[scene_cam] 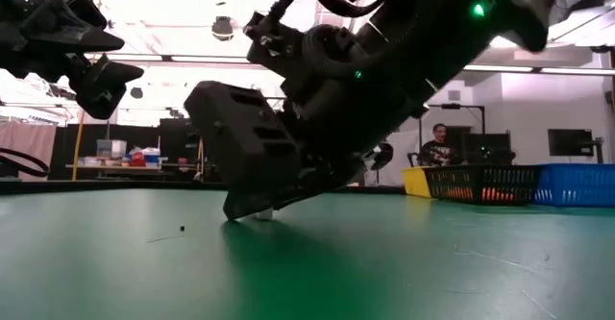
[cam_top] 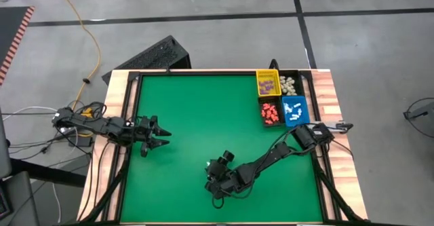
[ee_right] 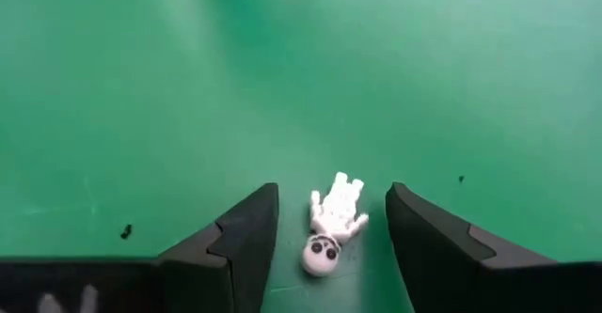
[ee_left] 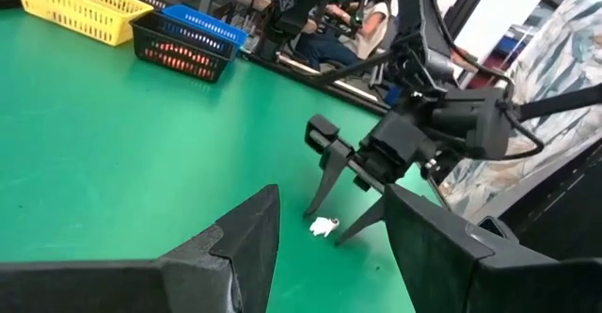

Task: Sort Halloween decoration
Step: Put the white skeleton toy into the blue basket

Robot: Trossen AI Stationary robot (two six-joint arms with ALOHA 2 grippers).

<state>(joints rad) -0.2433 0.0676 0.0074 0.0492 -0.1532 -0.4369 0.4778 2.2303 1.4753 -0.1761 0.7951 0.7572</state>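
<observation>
A tiny cream-white skeleton trinket (ee_right: 331, 224) lies flat on the green table, also seen in the left wrist view (ee_left: 324, 226) and the low view (scene_cam: 262, 214). My right gripper (ee_right: 331, 221) (cam_top: 209, 178) is open and lowered to the table near its near edge, one finger on each side of the skeleton, not touching it. My left gripper (cam_top: 163, 138) (ee_left: 329, 224) is open, raised at the table's left side, pointing toward the right gripper (ee_left: 324, 214).
Four small bins sit at the table's far right corner: yellow (cam_top: 267, 83) with purple pieces, black (cam_top: 290, 85) with cream pieces, black (cam_top: 270, 113) with orange-red pieces, blue (cam_top: 294, 110) with white pieces. A person (scene_cam: 438, 145) sits beyond the table. The wide green surface (cam_top: 203, 110) lies between.
</observation>
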